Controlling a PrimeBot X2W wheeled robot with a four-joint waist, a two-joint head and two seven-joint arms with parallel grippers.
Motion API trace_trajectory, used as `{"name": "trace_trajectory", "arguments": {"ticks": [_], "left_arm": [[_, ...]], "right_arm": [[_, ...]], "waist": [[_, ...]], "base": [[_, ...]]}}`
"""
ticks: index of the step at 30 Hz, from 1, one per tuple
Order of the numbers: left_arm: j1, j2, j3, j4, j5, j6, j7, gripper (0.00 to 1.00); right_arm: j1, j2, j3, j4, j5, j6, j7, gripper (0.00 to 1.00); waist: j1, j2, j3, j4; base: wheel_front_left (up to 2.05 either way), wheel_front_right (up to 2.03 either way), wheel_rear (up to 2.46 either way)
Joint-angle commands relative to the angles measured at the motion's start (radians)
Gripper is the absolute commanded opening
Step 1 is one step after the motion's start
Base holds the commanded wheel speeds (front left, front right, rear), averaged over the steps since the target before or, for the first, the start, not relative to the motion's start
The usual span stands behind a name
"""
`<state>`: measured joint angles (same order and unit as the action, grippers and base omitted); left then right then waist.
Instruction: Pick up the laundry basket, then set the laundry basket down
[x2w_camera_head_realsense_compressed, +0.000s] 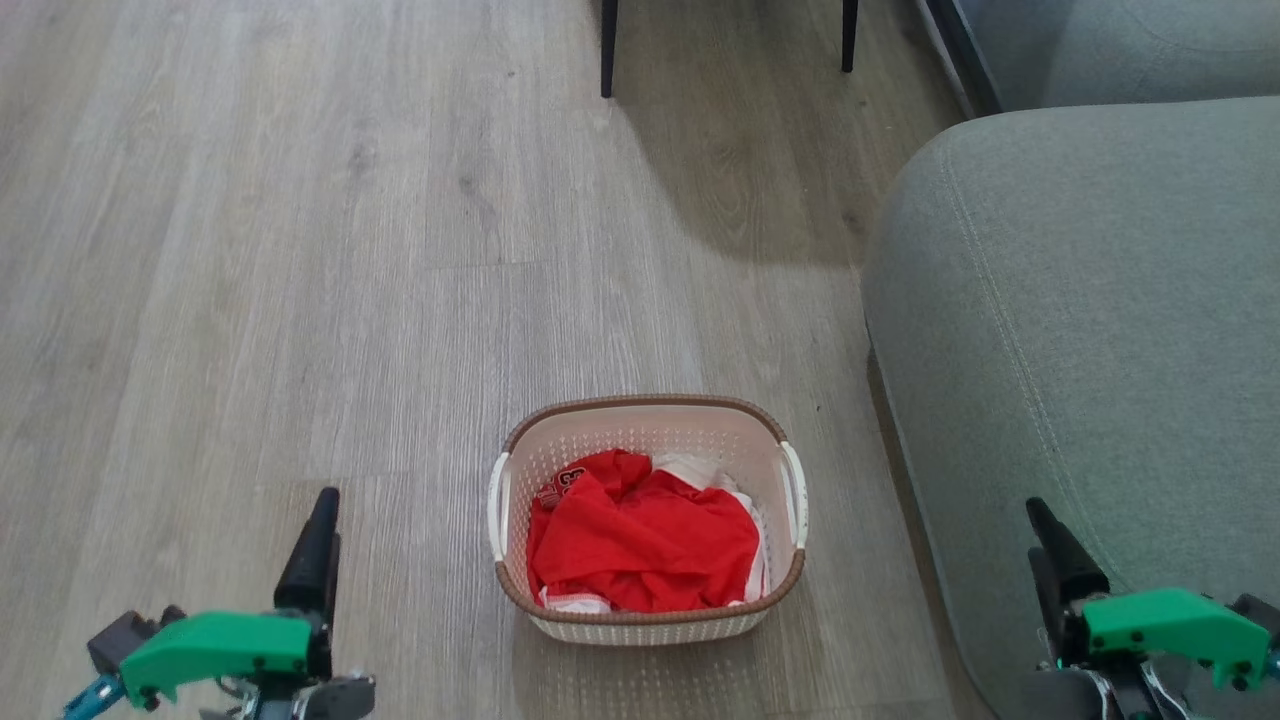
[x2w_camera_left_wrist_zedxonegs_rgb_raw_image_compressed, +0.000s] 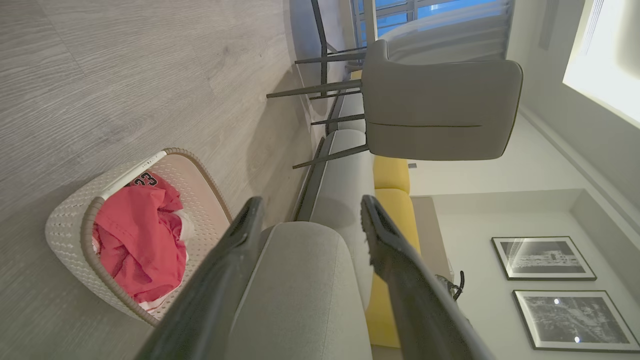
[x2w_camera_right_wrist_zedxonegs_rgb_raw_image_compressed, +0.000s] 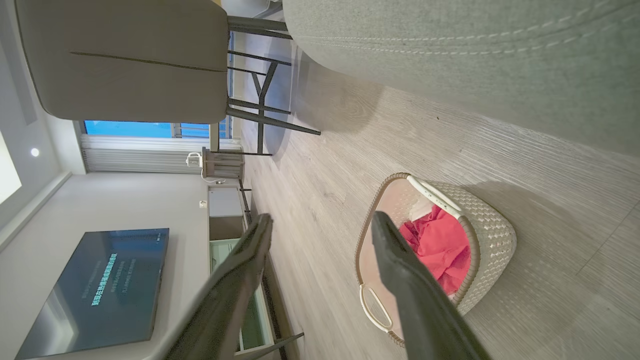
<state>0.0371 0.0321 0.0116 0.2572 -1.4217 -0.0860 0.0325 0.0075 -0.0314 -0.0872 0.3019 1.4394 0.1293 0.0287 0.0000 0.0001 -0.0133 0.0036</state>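
1. Chair (x2w_camera_head_realsense_compressed: 607, 48), beyond the laundry basket (x2w_camera_head_realsense_compressed: 650, 628): my head view cuts it off above two dark legs.
2. White garment (x2w_camera_head_realsense_compressed: 690, 468), inside the laundry basket: mostly buried, and I cannot identify it.
3. The laundry basket: on the floor (x2w_camera_head_realsense_compressed: 300, 250), just beside the sofa (x2w_camera_head_realsense_compressed: 1080, 300); holds red clothing (x2w_camera_head_realsense_compressed: 640, 540) over the white garment.
4. Left gripper (x2w_camera_left_wrist_zedxonegs_rgb_raw_image_compressed: 311, 202), left of the laundry basket, apart from it: fingers spread wide, empty.
5. Right gripper (x2w_camera_right_wrist_zedxonegs_rgb_raw_image_compressed: 322, 217), right of the laundry basket, apart from it: fingers spread wide, empty.

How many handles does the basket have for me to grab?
2. One white handle is on the basket's left side, the other on its right side, nearest the sofa. None seem hidden.
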Motion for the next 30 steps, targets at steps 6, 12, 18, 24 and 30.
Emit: {"name": "trace_trajectory", "arguments": {"ticks": [6,12,18,24,30], "left_arm": [[-0.054,0.010,-0.010,-0.065,0.099,0.012,-0.021,1.00],[-0.056,0.011,-0.037,-0.094,0.225,0.029,-0.042,1.00],[-0.054,0.011,-0.056,-0.112,0.330,0.042,-0.060,1.00],[-0.047,0.012,-0.072,-0.123,0.439,0.054,-0.078,1.00],[-0.033,0.012,-0.085,-0.129,0.532,0.065,-0.095,1.00]], "right_arm": [[-0.031,-0.007,0.021,-0.060,-0.081,0.000,-0.022,1.00],[-0.031,-0.008,0.043,-0.089,-0.199,0.000,-0.042,1.00],[-0.028,-0.009,0.069,-0.113,-0.306,0.001,-0.060,1.00],[-0.024,-0.009,0.092,-0.130,-0.395,0.001,-0.077,1.00],[-0.018,-0.010,0.109,-0.141,-0.480,0.001,-0.095,1.00]], "waist": [[0.0000,-0.0001,-0.002,0.001],[0.0000,-0.0001,-0.003,0.002],[0.0000,-0.0001,-0.004,0.002],[0.0000,-0.0001,-0.005,0.002],[0.0000,-0.0001,-0.007,0.003]], "base": [[0.00,0.00,0.00],[0.00,0.00,0.00],[0.00,0.00,0.00],[0.00,0.00,0.00],[0.00,0.00,0.00]]}}
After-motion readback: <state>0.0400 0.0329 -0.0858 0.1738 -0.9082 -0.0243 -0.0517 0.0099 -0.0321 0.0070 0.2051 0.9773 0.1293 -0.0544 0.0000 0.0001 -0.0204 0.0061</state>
